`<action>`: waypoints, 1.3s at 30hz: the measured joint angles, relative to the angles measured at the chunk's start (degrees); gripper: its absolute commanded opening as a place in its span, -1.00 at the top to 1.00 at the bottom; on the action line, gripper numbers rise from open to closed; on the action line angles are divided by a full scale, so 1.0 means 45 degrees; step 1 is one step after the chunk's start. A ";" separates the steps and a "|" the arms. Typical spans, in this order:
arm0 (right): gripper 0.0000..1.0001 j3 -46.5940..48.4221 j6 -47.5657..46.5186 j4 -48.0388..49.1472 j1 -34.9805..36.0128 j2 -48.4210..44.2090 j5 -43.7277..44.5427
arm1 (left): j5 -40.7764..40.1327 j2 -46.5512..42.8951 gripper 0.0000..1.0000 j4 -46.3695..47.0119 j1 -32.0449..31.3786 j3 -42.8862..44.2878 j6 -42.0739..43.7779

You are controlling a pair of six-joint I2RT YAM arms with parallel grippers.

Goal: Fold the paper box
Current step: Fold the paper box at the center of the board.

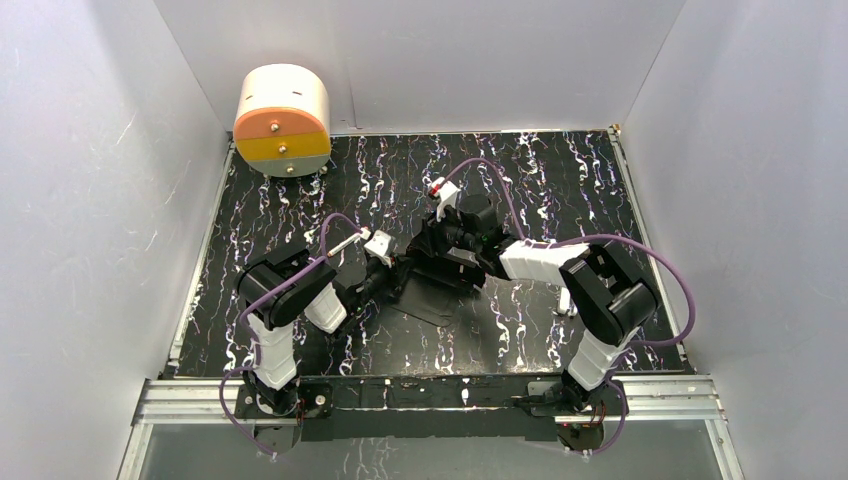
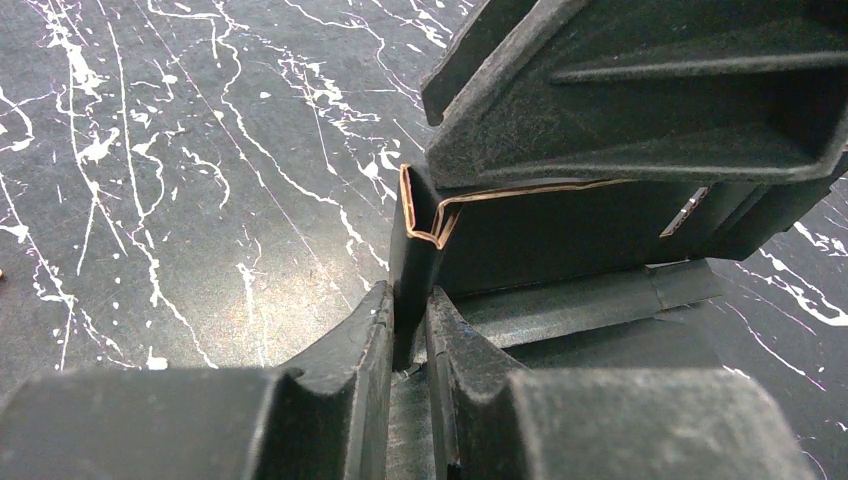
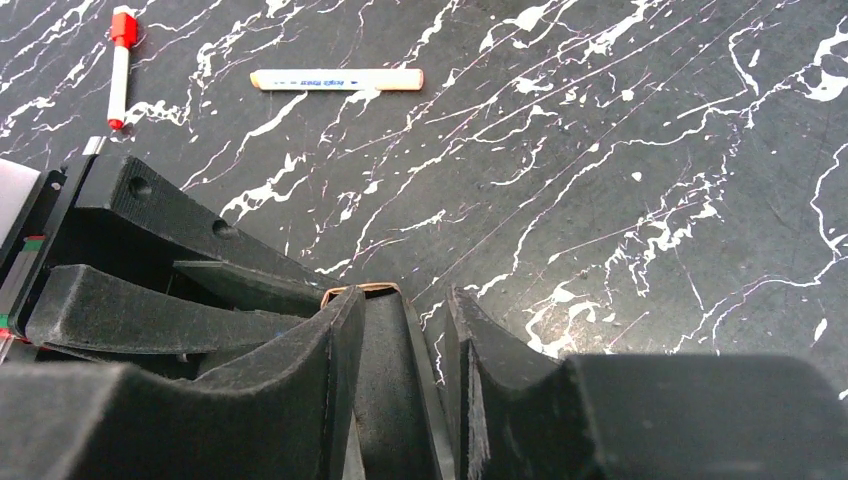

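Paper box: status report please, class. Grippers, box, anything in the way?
Left gripper shut on a paper box wall. Right gripper open astride a box edge, gap showing. Box part-folded. Red-capped pen and white pen lie well clear.

Jaws hide only part of the paper box [image 2: 415,265]; its fold state seems unclear.

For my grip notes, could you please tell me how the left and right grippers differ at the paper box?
The left gripper is pinched shut on a folded edge of the paper box; the right gripper stands apart around a wall, table showing beside one finger. So the left gripper holds, while the right gripper only straddles. Both have black fingers at the same box.
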 measured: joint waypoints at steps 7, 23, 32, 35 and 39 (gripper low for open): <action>0.32 -0.0102 0.0301 0.0330 -0.0053 0.0107 -0.0427 | 0.0068 0.0005 1.00 0.0000 0.0005 0.0005 0.0000; 0.36 -0.0699 0.0107 0.1472 0.0952 0.0102 0.1379 | 0.0010 0.0243 1.00 -0.0073 0.0005 0.0325 -0.0194; 0.37 -0.1248 -0.0131 0.1496 0.1083 -0.0476 0.2234 | -0.0112 0.0403 1.00 -0.0107 -0.0053 0.0617 -0.0214; 0.37 -0.1370 -0.0238 0.1477 0.1180 -0.0597 0.2390 | -0.0223 0.0403 0.99 -0.0112 -0.0087 0.0617 -0.0355; 0.36 -0.1685 -0.0544 0.1855 0.1384 -0.0695 0.2744 | -0.0296 0.0389 0.93 -0.0170 -0.0102 0.0617 -0.0690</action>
